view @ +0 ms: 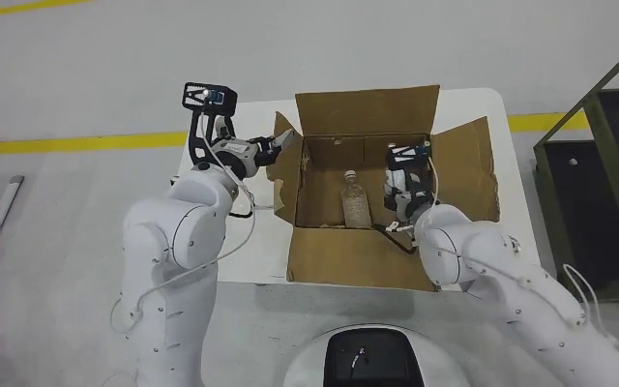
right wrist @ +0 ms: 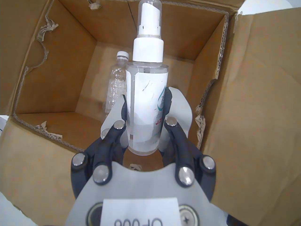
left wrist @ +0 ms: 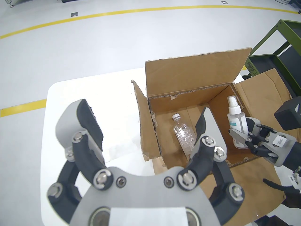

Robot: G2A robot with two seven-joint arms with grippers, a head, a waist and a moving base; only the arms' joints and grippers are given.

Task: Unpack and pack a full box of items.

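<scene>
An open cardboard box (view: 329,198) (left wrist: 164,104) (right wrist: 58,90) stands on the white table (view: 247,242) with its flaps spread. On its floor lies a clear plastic bottle (view: 354,201) (left wrist: 184,136) (right wrist: 115,83) with a white cap. My right gripper (view: 395,193) (left wrist: 242,137) (right wrist: 145,104) is inside the box near its right wall, shut on a clear spray bottle (left wrist: 236,121) (right wrist: 147,88) with a white pump and label. My left gripper (view: 280,145) (left wrist: 145,118) hangs open beside the box's left flap, with nothing between its fingers.
A green metal rack (view: 580,184) (left wrist: 277,52) stands to the right of the table. Bare table surface (left wrist: 70,109) lies to the left of the box. A yellow line (view: 87,143) runs across the floor behind.
</scene>
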